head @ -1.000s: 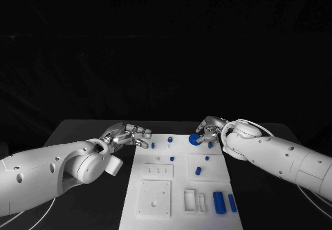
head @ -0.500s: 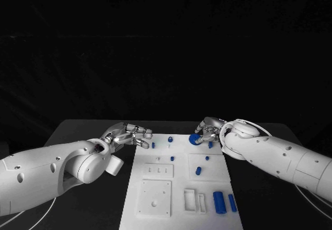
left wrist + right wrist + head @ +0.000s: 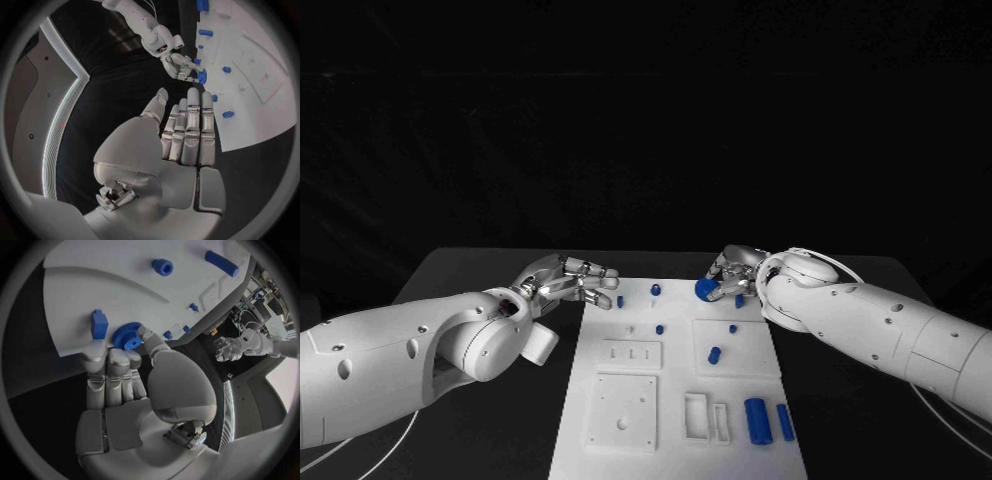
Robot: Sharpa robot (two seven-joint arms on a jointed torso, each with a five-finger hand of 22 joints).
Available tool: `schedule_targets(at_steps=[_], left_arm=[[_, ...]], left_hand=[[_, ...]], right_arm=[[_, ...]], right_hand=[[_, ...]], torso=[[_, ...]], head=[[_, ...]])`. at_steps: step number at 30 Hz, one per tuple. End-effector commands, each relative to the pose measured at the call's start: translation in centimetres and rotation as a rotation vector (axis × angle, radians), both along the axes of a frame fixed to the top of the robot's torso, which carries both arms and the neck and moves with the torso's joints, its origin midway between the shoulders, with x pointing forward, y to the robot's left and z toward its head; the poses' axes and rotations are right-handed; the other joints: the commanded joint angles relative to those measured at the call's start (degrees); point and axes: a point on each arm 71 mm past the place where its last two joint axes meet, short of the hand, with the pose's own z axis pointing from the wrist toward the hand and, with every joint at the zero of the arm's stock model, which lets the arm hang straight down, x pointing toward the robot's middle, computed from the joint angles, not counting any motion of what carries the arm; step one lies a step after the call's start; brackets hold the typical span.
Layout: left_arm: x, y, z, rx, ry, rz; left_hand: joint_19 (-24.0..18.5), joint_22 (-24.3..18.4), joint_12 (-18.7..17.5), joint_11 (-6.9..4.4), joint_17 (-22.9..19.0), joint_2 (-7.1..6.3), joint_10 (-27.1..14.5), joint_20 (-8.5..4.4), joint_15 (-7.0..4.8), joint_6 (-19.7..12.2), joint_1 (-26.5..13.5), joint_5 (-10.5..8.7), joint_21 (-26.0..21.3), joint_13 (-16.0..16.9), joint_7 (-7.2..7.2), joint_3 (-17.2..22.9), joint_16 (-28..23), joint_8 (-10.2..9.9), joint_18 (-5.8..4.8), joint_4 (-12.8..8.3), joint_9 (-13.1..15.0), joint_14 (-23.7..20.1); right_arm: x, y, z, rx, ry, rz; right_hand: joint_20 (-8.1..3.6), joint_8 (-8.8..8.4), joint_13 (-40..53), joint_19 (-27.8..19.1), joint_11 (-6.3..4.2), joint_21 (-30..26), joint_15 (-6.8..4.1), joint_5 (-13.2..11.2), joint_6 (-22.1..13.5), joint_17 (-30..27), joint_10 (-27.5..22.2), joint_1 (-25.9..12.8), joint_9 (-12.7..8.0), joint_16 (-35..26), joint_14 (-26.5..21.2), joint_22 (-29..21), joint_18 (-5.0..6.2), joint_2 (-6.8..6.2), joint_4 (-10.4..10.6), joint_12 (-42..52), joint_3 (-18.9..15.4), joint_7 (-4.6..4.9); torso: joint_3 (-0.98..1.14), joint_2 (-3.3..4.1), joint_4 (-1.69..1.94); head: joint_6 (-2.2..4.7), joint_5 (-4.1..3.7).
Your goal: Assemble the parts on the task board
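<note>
1. Right hand (image 3: pixel 737 273) pinches a blue gear (image 3: pixel 708 289) between thumb and fingertips at the board's (image 3: pixel 678 400) far right corner; the right wrist view shows the gear (image 3: pixel 127 336) clamped at the fingertips, just over the white surface.
2. Versus 1 s ago: gear and right hand sit about the same, maybe a hair further toward the far edge. No clear lift or drop.
3. Left hand (image 3: pixel 574 278) holds nothing; it hovers at the board's far left corner. The left wrist view shows its fingers (image 3: pixel 190 130) straight and side by side, thumb apart. Nearly same spot as before.
4. A small blue block (image 3: pixel 99 323) stands on the board just beside the right hand's fingers.
5. Blue pegs: one (image 3: pixel 651 293) near the far edge by the left hand, one (image 3: pixel 714 355) mid-board, small one (image 3: pixel 659 330) left of centre. None moved since earlier.
6. Two long blue cylinders (image 3: pixel 757 421) lie side by side at the near right, unmoved.
7. White raised plates (image 3: pixel 622 412) and slotted blocks (image 3: pixel 695 416) occupy the near half of the board.
8. Board lies on the black tabletop (image 3: pixel 473 270), same placement as earlier.
</note>
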Motion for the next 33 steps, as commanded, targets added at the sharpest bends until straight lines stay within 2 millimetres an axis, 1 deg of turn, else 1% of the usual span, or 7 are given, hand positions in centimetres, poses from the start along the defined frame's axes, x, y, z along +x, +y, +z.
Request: schedule_targets(at_steps=[1, 11, 16, 19, 23, 27, 33], left_arm=[[0.0, -0.3, 0.1, -0.002, -0.004, -0.021], [0.0, -0.3, 0.0, 0.000, -0.003, -0.020], [0.0, -0.3, 0.0, 0.001, -0.003, -0.020], [0.0, -0.2, 0.0, 0.001, -0.003, -0.019], [0.0, -0.2, 0.0, 0.001, -0.002, -0.019], [-0.1, -0.2, 0.0, 0.001, -0.002, -0.019], [-0.1, -0.2, 0.0, 0.001, -0.001, -0.018]], left_hand=[[-0.1, -0.1, -0.3, -0.03, -0.1, -0.48, -0.4, 0.28, 0.25, -0.5, 0.1, -0.28, 0.3, 0.0, 0.00, 0.2, -0.3, -0.1, 0.90, 0.2, 0.0, -0.2], [-0.1, -0.3, -0.3, -0.02, -0.1, -0.50, -0.5, 0.31, 0.26, -0.5, 0.0, -0.28, 0.4, 0.0, -0.01, 0.2, -0.3, -0.1, 0.91, 0.4, 0.0, -0.2], [-0.1, -0.3, -0.3, -0.02, -0.1, -0.50, -0.5, 0.31, 0.26, -0.5, 0.0, -0.28, 0.4, 0.0, -0.01, 0.2, -0.3, -0.1, 0.91, 0.4, 0.0, -0.2], [-0.1, -0.3, -0.3, -0.02, -0.1, -0.50, -0.5, 0.31, 0.26, -0.5, 0.0, -0.28, 0.4, 0.0, -0.01, 0.2, -0.3, -0.1, 0.91, 0.4, 0.0, -0.2], [-0.1, -0.3, -0.3, -0.02, -0.1, -0.50, -0.5, 0.31, 0.26, -0.5, 0.0, -0.28, 0.4, 0.0, -0.01, 0.2, -0.3, -0.1, 0.91, 0.4, 0.0, -0.2], [-0.1, -0.3, -0.3, -0.02, -0.1, -0.50, -0.5, 0.31, 0.26, -0.5, 0.0, -0.28, 0.4, 0.0, -0.01, 0.2, -0.3, -0.1, 0.91, 0.4, 0.0, -0.2], [-0.1, -0.3, -0.3, -0.02, -0.1, -0.50, -0.5, 0.31, 0.26, -0.5, 0.0, -0.28, 0.4, 0.0, -0.01, 0.2, -0.3, -0.1, 0.91, 0.4, 0.0, -0.2]], right_arm=[[0.0, 0.2, -0.2, -0.022, 0.024, 0.012], [0.0, 0.1, -0.4, -0.028, 0.035, 0.013], [0.0, 0.1, -0.4, -0.038, 0.030, 0.011], [0.0, 0.1, -0.3, -0.050, 0.010, 0.011], [-0.1, 0.3, -0.1, -0.074, -0.027, 0.019], [-0.4, 0.8, 0.1, -0.107, -0.069, 0.035], [-0.7, 1.2, 0.3, -0.134, -0.122, 0.050]], right_hand=[[-0.01, 0.07, 0.1, 3.4, 0.31, 0.3, 0.20, -0.4, 0.8, 0.1, 0.0, -0.4, 0.1, -0.1, 0.2, 2.8, -0.33, 0.19, -0.3, 0.0, 0.9, 0.09], [0.16, 0.03, 0.3, 3.5, 0.63, 0.3, 0.40, -0.8, 3.6, 0.1, -0.1, -1.9, 0.1, 0.0, 0.1, 3.2, -0.34, 0.69, -1.4, 0.4, 6.2, 0.12], [0.19, 0.06, 0.3, 3.4, 0.65, 0.4, 0.40, 1.7, 3.9, 0.2, -0.2, -2.5, 0.1, 0.1, 0.1, 3.3, -0.29, 0.34, -2.3, 0.4, 10.1, 0.22], [0.22, 0.07, 0.3, 3.5, 0.68, 0.5, 0.44, 1.9, 3.9, 0.3, -0.2, -2.5, 0.1, 0.2, 0.1, 3.5, -0.29, -0.03, -3.4, 0.5, 11.8, 0.30], [0.30, 0.07, 0.4, 3.5, 0.77, 0.7, 0.54, -0.4, 3.9, 0.6, 0.1, -2.5, 0.1, 0.5, 0.2, 3.7, -0.24, -0.28, -3.7, 0.8, 10.9, 0.29], [0.39, 0.06, 0.5, 3.5, 0.85, 0.8, 0.63, -1.5, 4.4, 0.7, 0.2, -2.2, 0.1, 0.7, 0.2, 3.8, -0.19, -0.21, -3.4, 0.9, 9.4, 0.27], [0.44, 0.06, 0.5, 3.5, 0.90, 0.7, 0.67, -3.1, 5.1, 0.7, 0.4, -2.2, 0.1, 0.7, 0.2, 3.8, -0.16, -0.16, -2.8, 1.1, 9.0, 0.20]], torso=[[-0.04, 0.08, -0.11], [0.02, -0.03, -0.03], [0.02, -0.03, 0.02], [0.05, -0.03, -0.03], [0.08, -0.01, -0.17], [0.08, -0.04, -0.13], [0.07, -0.03, 0.01]], head=[[-0.07, -0.07], [-0.29, -0.17], [-0.29, -0.14], [-0.29, -0.14], [-0.28, -0.11], [-0.27, -0.23], [-0.23, -0.37]])
